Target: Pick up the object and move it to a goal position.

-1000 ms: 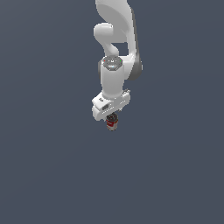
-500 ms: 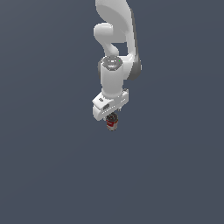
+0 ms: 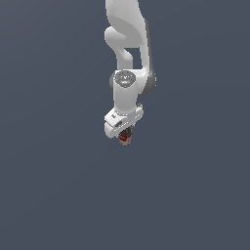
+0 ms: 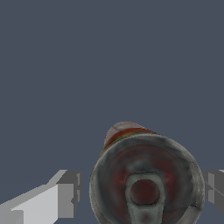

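A bare simulated scene, no real room: a flat, featureless slate-grey ground (image 3: 58, 195) fills both views, with only a smoothly rendered white robot arm (image 3: 128, 58) and a small can.

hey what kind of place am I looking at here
Most likely a bare simulated test scene, not a real room: a flat, featureless grey-blue ground, a smooth white arm rendered without wear, and one small can between the gripper fingers.

Nothing but flat grey ground surrounds the hand (image 3: 126, 136) in the exterior view, so every side lies free for passage. Only the tin can (image 4: 146, 179) fills the gap between the fingers (image 4: 65, 194), touching or nearly touching both.
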Robot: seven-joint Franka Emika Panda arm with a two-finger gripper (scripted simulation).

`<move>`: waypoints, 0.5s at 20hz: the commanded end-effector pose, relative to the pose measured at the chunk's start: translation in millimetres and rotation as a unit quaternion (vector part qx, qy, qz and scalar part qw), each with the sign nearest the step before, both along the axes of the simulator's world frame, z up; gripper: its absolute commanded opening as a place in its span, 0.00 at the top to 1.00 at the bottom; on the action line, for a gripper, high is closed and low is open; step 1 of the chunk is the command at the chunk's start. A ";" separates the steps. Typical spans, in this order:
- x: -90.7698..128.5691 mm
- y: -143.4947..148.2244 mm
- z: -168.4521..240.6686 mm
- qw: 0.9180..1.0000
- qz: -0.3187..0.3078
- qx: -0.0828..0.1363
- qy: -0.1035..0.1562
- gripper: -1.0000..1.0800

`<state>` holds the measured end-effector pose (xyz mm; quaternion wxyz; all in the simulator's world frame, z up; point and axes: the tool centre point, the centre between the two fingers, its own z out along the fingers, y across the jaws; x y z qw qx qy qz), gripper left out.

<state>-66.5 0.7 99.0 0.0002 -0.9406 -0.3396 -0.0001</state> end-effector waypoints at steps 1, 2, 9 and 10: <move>-0.4 0.1 -11.3 1.000 0.001 0.000 0.000 0.04; -0.4 -0.1 -14.6 1.000 0.001 0.000 0.000 0.04; 0.3 -0.1 -21.6 1.000 0.001 0.000 0.000 1.00; 0.3 -0.1 -21.6 1.000 0.001 0.000 0.000 1.00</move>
